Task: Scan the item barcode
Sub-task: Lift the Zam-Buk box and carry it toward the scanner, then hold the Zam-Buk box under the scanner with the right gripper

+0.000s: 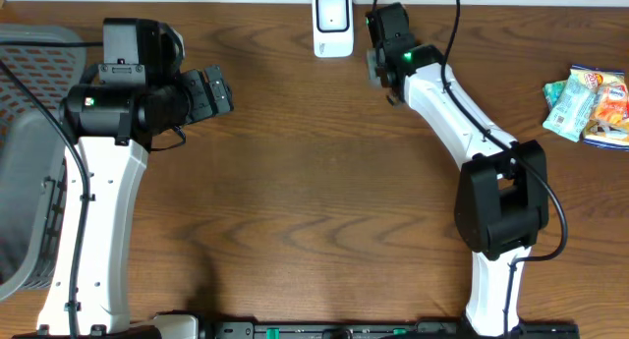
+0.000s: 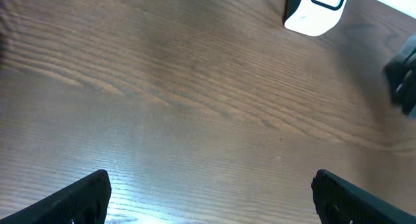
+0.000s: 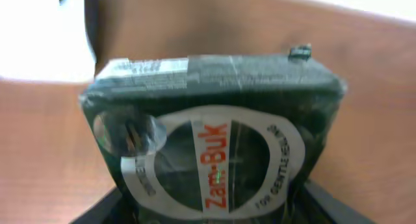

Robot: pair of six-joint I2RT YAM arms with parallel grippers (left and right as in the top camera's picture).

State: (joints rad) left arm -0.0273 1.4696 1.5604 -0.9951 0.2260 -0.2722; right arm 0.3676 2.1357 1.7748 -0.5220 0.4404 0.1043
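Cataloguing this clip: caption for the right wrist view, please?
Green Zam-Buk box gripped in the right arm's jaws above the wooden table.

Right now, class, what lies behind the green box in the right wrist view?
Wooden table and a blurred white area show around the green box; whatever sits directly behind it is covered.

Soft, even light falls from above on the brown wood-grain surface (image 1: 295, 162), with faint shadows. The left wrist view catches a pale sheen low down. The dark green shrink-wrapped box (image 3: 214, 139) is fairly sharp, its backdrop blurred.
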